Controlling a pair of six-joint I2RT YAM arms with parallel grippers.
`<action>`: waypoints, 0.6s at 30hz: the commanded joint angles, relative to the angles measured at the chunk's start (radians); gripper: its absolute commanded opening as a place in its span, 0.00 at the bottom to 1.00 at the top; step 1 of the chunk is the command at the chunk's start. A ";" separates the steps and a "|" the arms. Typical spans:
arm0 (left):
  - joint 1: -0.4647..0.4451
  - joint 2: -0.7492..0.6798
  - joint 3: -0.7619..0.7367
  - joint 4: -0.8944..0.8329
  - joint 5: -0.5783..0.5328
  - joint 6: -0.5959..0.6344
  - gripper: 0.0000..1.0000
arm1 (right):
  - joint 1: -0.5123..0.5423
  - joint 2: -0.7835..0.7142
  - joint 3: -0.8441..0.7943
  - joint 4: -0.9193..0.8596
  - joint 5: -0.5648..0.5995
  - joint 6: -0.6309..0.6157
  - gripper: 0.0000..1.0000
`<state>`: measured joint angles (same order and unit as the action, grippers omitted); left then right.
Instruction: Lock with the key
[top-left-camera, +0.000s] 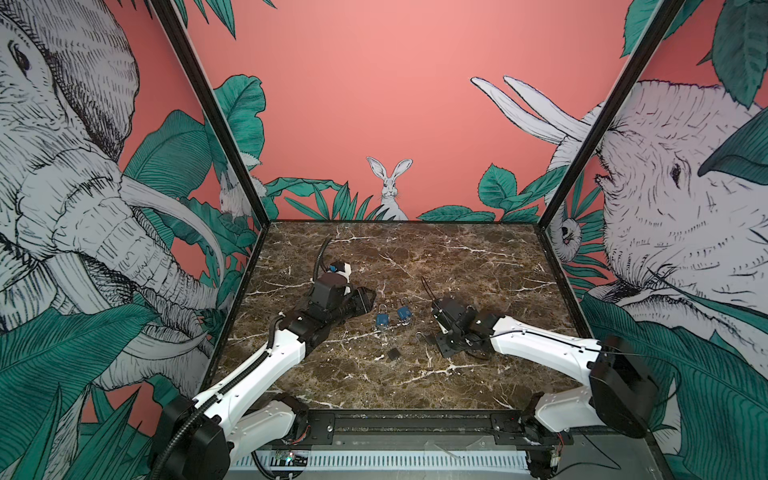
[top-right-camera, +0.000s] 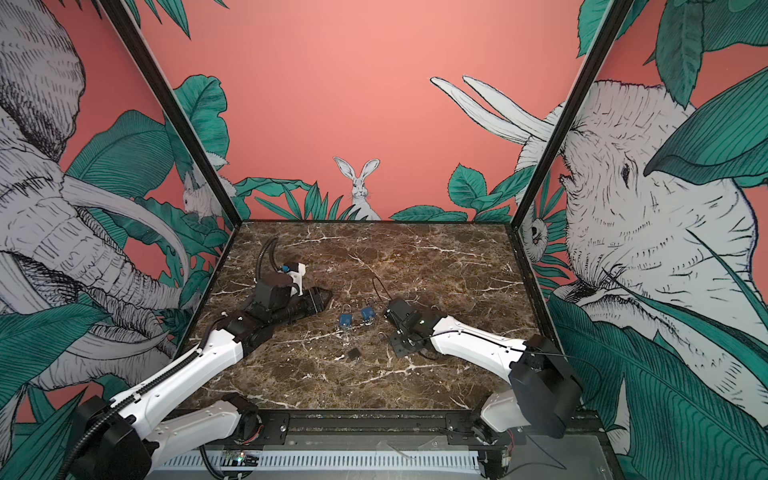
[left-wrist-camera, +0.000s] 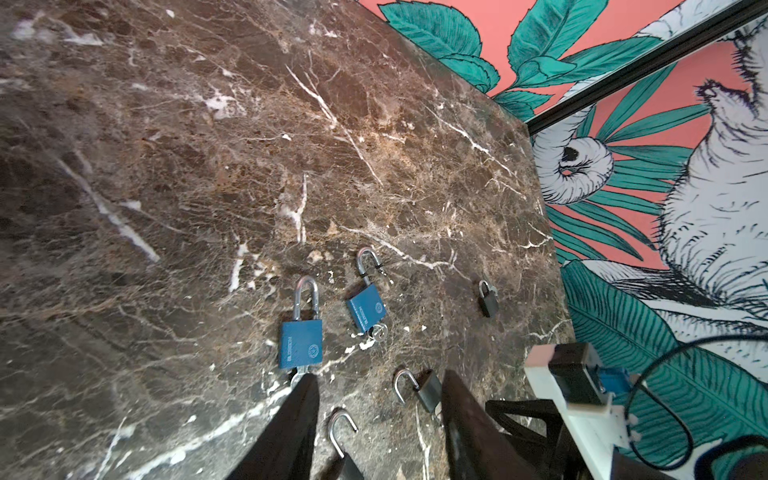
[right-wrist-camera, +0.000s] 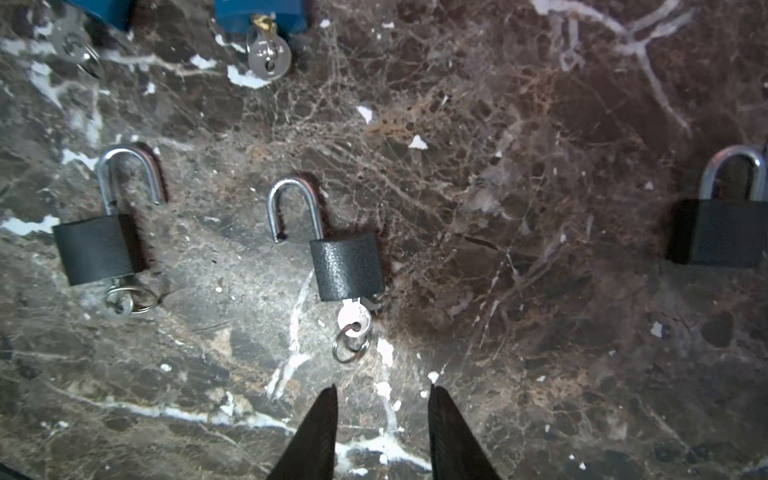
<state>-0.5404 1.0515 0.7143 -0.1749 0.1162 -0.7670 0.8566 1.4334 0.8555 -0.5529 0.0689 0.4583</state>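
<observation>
Just short of the key (right-wrist-camera: 354, 319) in the open grey padlock (right-wrist-camera: 347, 268), right pincer (right-wrist-camera: 382, 388) hangs released, empty, left pincer (left-wrist-camera: 378, 374) spread too: it should square up on that key head before pinching.

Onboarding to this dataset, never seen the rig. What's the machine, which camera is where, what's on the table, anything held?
Two robot arms, left arm and right arm, each ending in a two-finger gripper, reach over a marble table. Two pictures come from one stereo camera above; two from cameras on the wrists, looking past the fingers. On the table lie two blue padlocks and three dark padlocks, several with open shackles and keys in them. The left gripper and right gripper are open, holding nothing.
</observation>
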 joint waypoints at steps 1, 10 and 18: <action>0.005 -0.030 -0.021 -0.036 -0.026 -0.005 0.51 | 0.010 0.042 0.056 0.044 0.014 -0.022 0.40; 0.008 -0.025 -0.027 -0.044 -0.035 0.001 0.51 | 0.016 0.174 0.107 0.067 -0.006 -0.064 0.45; 0.018 0.003 -0.023 -0.037 -0.032 0.004 0.51 | 0.018 0.246 0.137 0.058 -0.010 -0.077 0.42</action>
<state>-0.5297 1.0492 0.6971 -0.1978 0.0956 -0.7666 0.8688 1.6676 0.9699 -0.4900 0.0631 0.3958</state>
